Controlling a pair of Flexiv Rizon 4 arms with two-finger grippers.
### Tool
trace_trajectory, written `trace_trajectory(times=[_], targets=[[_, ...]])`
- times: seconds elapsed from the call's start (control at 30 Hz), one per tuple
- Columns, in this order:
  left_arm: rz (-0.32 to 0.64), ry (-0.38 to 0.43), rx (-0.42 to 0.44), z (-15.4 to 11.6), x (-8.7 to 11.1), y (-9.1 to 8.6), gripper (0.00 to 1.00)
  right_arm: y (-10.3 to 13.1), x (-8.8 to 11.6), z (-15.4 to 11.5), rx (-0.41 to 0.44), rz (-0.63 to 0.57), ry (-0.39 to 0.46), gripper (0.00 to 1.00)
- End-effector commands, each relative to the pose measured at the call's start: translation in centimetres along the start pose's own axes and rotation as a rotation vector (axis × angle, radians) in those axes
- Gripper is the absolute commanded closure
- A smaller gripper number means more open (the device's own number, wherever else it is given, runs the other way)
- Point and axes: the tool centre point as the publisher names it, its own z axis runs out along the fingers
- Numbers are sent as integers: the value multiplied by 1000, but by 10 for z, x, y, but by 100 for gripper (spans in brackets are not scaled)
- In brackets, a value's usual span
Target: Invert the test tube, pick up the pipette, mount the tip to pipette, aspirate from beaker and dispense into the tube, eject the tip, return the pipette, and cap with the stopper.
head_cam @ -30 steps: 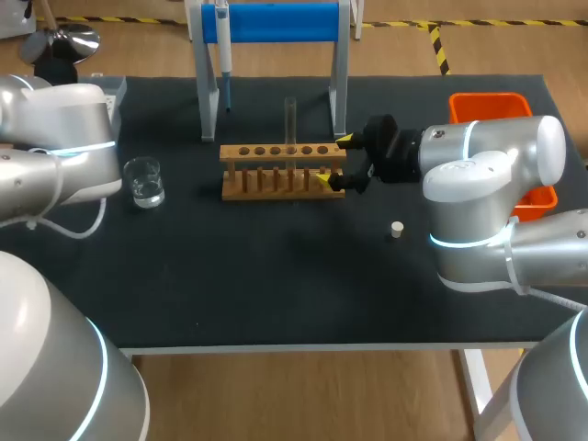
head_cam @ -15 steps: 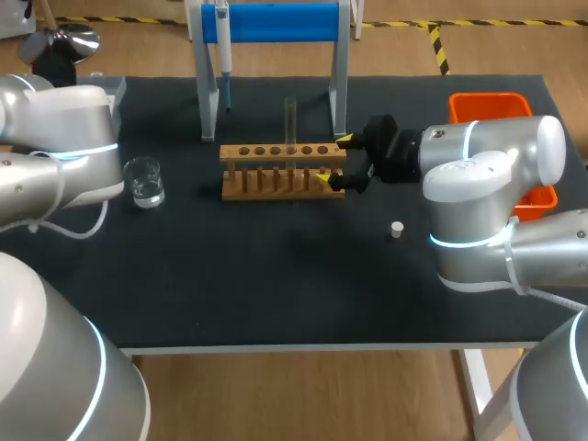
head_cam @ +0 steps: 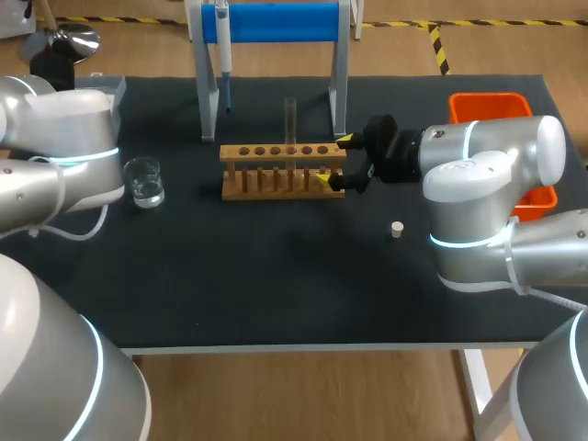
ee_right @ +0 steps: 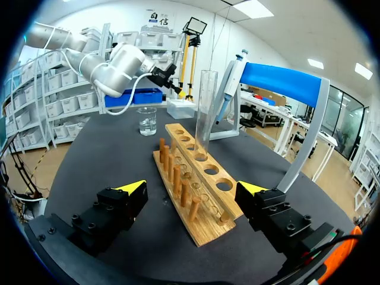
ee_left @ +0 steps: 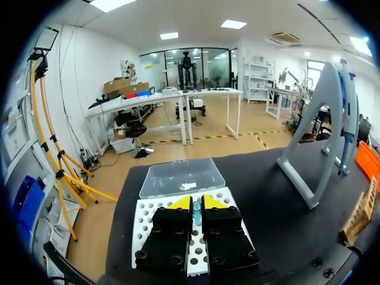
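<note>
Centrally, the wooden rack (head_cam: pixel 280 172) stands with the right gripper (head_cam: pixel 333 160) spread wide, straddling its end. The left gripper (ee_left: pixel 193 203), fingers drawn nearly together, hangs over the tip box (ee_left: pixel 148 228). The test tube (head_cam: pixel 290 119) stands upright in a rack hole: probably light, slippery, brittle glass, so grip it gently mid-wall.

Slight drift of the left arm (head_cam: pixel 64 129) along the table's (head_cam: pixel 276 276) left edge, a little toward the near edge, baring more of the tip box (head_cam: pixel 112 88) at the far left corner.
</note>
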Motion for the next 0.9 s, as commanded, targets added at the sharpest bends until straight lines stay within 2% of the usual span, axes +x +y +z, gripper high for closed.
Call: trace_trajectory(times=[0.03,0.9], targets=[[-1,-4,10,-3,-1,1,100,-1,0,-1,-3,0,0,0],[53,-41,24,-11,-1,-16,100,-1,0,-1,-3,0,0,0]])
